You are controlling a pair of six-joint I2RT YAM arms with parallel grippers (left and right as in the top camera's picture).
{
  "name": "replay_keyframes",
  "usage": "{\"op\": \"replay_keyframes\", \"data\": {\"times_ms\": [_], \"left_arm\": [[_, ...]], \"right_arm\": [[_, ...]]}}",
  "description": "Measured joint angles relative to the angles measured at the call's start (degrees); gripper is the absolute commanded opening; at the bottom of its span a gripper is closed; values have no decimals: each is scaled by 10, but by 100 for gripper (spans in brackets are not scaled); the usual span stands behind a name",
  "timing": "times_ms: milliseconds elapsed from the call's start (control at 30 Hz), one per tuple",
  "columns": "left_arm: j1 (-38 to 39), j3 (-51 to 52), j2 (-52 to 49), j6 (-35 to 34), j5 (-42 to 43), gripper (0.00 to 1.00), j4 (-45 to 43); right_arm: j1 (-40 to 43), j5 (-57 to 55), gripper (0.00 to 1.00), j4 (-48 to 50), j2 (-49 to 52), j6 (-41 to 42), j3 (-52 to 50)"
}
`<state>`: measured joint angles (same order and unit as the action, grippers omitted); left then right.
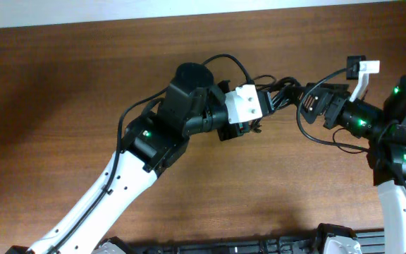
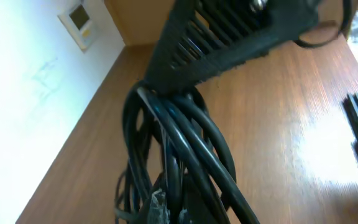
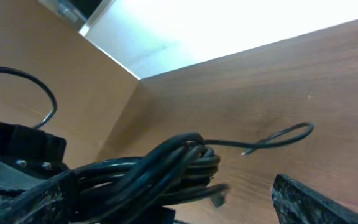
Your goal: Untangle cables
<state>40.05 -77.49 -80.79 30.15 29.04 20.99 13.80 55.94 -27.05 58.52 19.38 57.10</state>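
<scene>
closest, my left pincer [image 1: 261,106] reaches into the cables [image 1: 284,90]; whether it grips, i cannot tell. beyond, my right pincer [image 1: 306,97] looks released. the cables hang bunched between them over the worktop [image 1: 259,190]; i judge no cord freed yet.

Black cables over a brown wooden table [image 1: 83,85] under the left gripper [image 1: 266,104]. Past it there's a white wall [image 2: 30,93] with a small panel [image 2: 78,22].
</scene>
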Motion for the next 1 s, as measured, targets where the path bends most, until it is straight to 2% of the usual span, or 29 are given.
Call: {"op": "replay_keyframes", "data": {"times_ms": [133,333,700,1000], "left_arm": [[-7,4,0,-42,4,0,-40],[-13,5,0,-64,27,0,-84],[-13,5,0,-104,25,0,-104],[-21,5,0,-225,24,0,-189]], "right_arm": [[3,-18,98,-14,0,-1,1],[4,-32,98,-40,0,-10,1],[4,-35,99,-43,0,-18,1],[4,-36,98,-64,1,-39,1]]}}
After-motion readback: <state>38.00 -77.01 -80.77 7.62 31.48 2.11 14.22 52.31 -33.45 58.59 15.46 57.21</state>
